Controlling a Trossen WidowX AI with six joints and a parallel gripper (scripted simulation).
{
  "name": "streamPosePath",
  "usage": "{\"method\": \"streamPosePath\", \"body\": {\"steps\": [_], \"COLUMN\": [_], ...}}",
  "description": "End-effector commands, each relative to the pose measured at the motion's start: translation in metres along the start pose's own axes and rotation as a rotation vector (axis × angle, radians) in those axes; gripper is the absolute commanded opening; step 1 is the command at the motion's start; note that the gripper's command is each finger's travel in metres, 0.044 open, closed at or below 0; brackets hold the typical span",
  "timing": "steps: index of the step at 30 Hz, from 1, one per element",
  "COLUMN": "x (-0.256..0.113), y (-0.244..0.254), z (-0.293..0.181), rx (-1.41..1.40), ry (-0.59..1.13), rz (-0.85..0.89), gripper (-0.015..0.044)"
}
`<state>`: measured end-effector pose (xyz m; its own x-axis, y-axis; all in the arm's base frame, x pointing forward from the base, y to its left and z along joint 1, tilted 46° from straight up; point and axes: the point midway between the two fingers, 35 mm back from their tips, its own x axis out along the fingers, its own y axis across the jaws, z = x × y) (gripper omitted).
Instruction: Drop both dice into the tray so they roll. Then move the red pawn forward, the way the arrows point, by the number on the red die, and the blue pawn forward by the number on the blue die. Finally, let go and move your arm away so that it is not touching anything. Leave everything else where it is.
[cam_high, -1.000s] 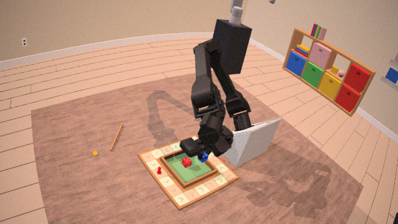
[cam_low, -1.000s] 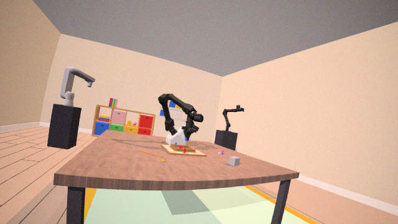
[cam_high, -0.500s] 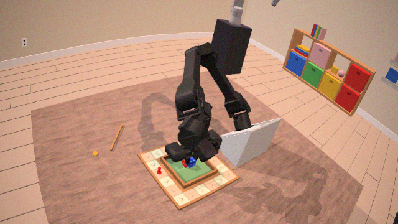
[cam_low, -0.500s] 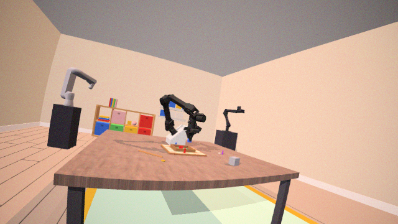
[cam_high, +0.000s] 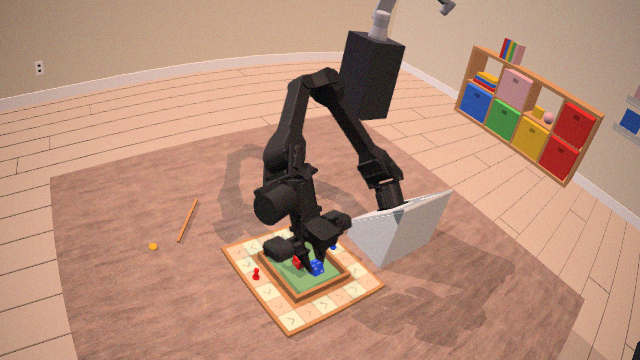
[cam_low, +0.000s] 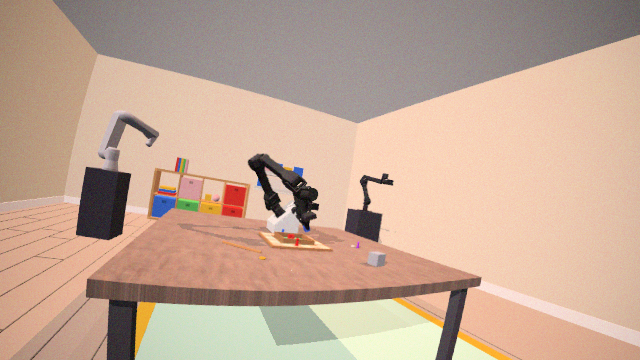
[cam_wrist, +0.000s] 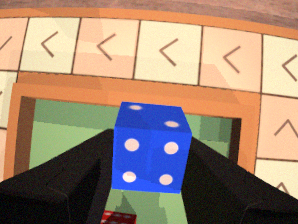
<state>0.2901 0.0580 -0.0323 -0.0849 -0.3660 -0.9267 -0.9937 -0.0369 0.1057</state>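
My gripper is shut on the blue die and holds it above the tray. The face toward the wrist camera shows four pips's side, with two pips on the face beyond. The red die lies in the green-floored tray, partly hidden by the gripper. The red pawn stands on the board's track at the left in the top view. The blue pawn is on the far side of the track, mostly hidden behind the gripper.
The board surrounds the tray with arrowed squares. A grey-white wedge-shaped block stands close behind it, by the arm's base. An orange stick and a yellow disc lie apart. A grey cube and a purple piece stand rightward.
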Motion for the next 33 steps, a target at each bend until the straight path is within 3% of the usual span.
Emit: {"method": "streamPosePath", "body": {"steps": [1, 11, 16, 24, 33], "x": [-0.001, 0.002, -0.028, -0.037, -0.037], "y": [0.0, 0.001, -0.006, 0.059, 0.06], "z": [0.001, 0.0, -0.007, -0.013, -0.013], "rx": [-0.01, -0.046, -0.047, -0.048, -0.048], "ry": [-0.122, -0.42, -0.425, -0.425, -0.425], "rz": [-0.012, -0.096, -0.099, -0.095, -0.095], "gripper": [0.0, 0.0, 0.0, 0.0, 0.0]}}
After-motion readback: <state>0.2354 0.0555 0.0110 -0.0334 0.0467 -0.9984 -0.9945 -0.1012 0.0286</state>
